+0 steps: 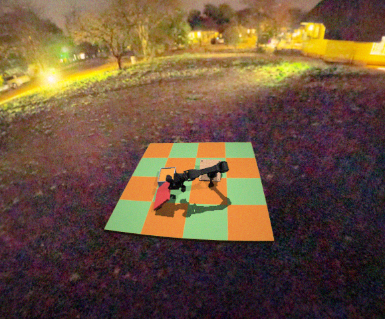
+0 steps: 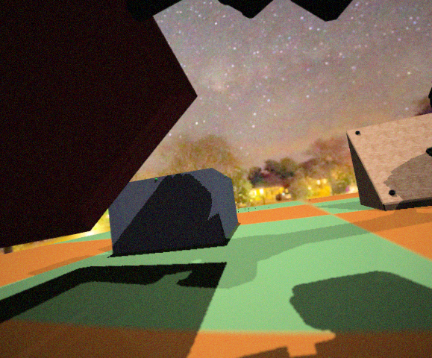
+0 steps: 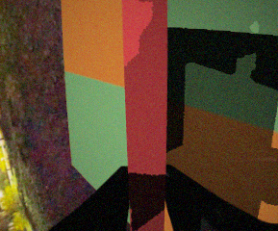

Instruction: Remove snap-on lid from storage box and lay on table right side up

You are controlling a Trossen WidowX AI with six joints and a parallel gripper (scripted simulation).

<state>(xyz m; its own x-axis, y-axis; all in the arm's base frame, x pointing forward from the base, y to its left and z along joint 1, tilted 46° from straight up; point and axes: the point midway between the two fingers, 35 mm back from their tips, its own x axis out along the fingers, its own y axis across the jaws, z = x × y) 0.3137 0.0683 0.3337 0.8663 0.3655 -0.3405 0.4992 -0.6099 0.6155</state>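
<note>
The red lid [image 1: 161,196] [image 2: 61,115] [image 3: 147,111] is off the box and hangs steeply tilted above the table, in front of the box. My gripper [image 3: 147,170] is shut on the lid, which shows as a narrow upright band between the two black fingers in the wrist view. The blue-grey storage box [image 1: 167,167] [image 2: 185,219] stands upright on the table, open at the top, just behind the gripper and lid. The lid's far face is dark in the exterior view, so which side is its top is hard to tell.
A wedge-like block [image 1: 205,166] [image 2: 385,154] with a pale, sloping, wood-look face and dark screw heads stands right of the box, partly behind the arm [image 1: 203,171]. The checkered orange and green table [image 1: 251,222] [image 2: 269,246] has its left edge near the lid.
</note>
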